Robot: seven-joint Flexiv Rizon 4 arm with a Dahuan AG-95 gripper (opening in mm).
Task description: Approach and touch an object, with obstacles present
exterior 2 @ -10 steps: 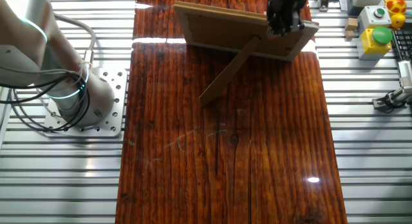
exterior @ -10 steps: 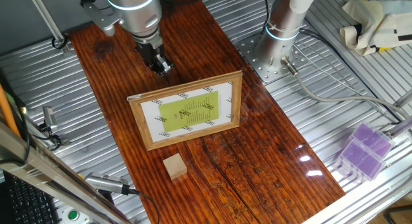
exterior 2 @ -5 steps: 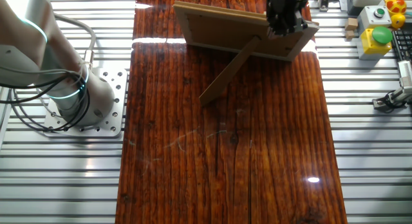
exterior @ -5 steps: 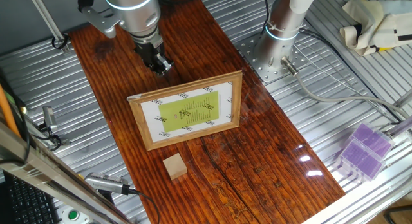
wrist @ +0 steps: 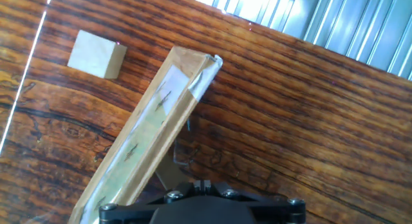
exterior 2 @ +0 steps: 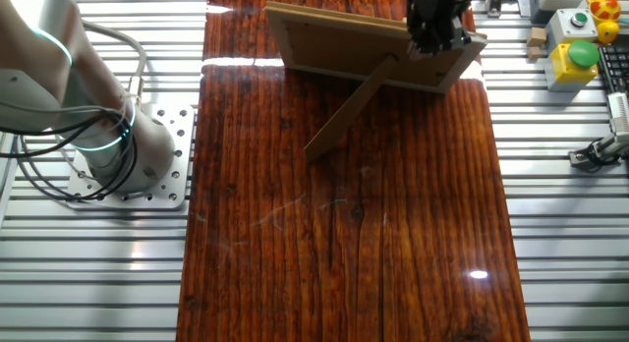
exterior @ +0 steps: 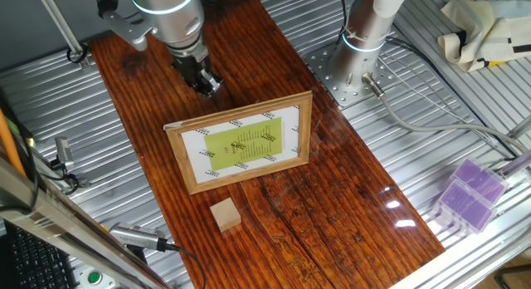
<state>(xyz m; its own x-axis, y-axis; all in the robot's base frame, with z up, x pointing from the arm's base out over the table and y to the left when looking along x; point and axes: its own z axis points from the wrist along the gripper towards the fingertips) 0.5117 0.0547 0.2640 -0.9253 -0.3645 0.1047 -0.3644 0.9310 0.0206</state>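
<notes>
The gripper (exterior: 207,84) is hanging above the dark wooden counter (exterior: 348,198) behind the picture frame (exterior: 241,142), near the frame's upper left corner in one fixed view. In the other fixed view the gripper (exterior 2: 432,32) is showing in front of the frame's plain back (exterior 2: 334,42), close to the top right part of it, and whether it is touching the frame cannot be told. The jaws are looking dark and bunched together at the tip, and they are pressed shut; nothing is showing between them.

The frame is standing tilted on its prop leg (exterior 2: 354,106), which is reaching back onto the counter. Its front is facing away from the arm, with a white mat and a yellow-green printed sheet (exterior: 242,143) inside.

The small wooden cube (exterior: 225,214) is sitting on the counter on the far side of the frame from the gripper, just in front of the frame's lower left part, apart from it. In the hand view the cube (wrist: 96,54) is lying at the upper left, and the frame's top edge (wrist: 151,130) is running diagonally to the right of it.

A purple ridged box (exterior: 469,193) is resting on the metal slats well to the right of the frame.
</notes>
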